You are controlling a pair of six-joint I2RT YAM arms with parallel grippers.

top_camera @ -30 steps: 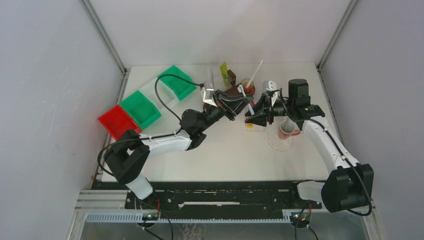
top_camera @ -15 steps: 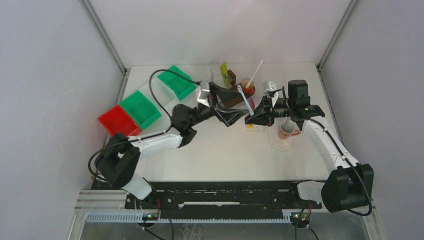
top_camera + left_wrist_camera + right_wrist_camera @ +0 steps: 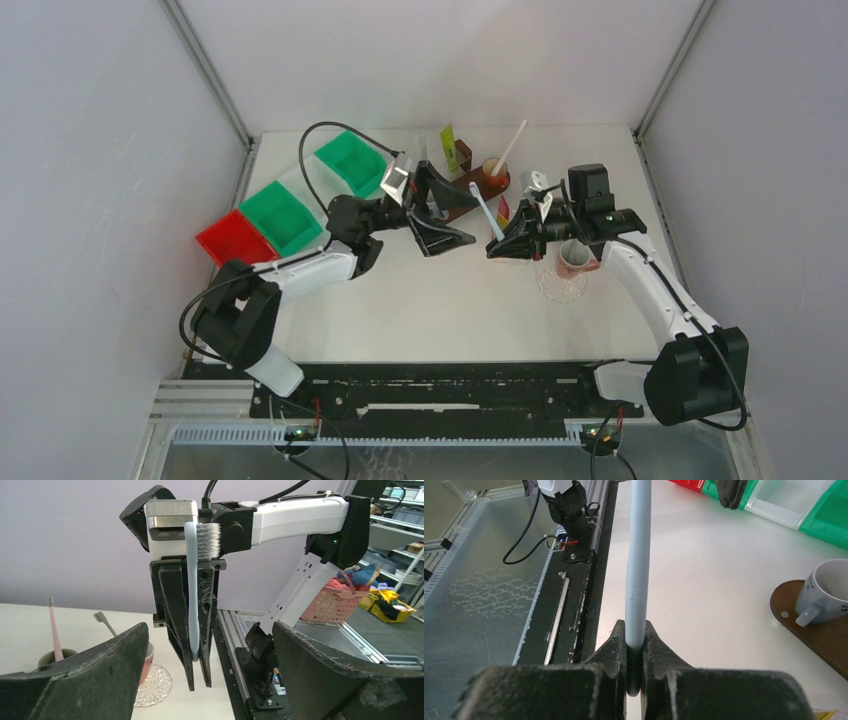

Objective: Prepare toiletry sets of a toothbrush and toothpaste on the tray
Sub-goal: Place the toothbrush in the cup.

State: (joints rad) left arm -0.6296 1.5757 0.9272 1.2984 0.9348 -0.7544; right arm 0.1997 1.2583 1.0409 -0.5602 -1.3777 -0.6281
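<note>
Nearest the arm bases, the pink mug [image 3: 577,260] stands on a glass coaster [image 3: 560,287] on the surface, not on the tray. Just beyond it, the right pincer [image 3: 495,250] is closed tight on one end of the handle of the pale blue toothbrush [image 3: 485,212], and the bristle head is at the free end.

A second ago the left pincer [image 3: 470,222] was clamped on this same brush. Now its jaws are spread wide, one on each side of the brush, holding nothing, and the left arm has drawn back toward the green bins [image 3: 285,215]. But the handover is not finished, I judge, and the left pincer is about to take the brush again.

Farther back, the brown tray [image 3: 468,187] carries an orange cup [image 3: 495,172] with a white toothbrush [image 3: 514,143], and a green-yellow tube [image 3: 449,143] leans behind.

The left pincer covers much of the tray from above. The right wrist view shows only one tray corner, where a grey mug [image 3: 831,587] is cut off by the frame. Which cups lack a brush or tube, I cannot tell.
</note>
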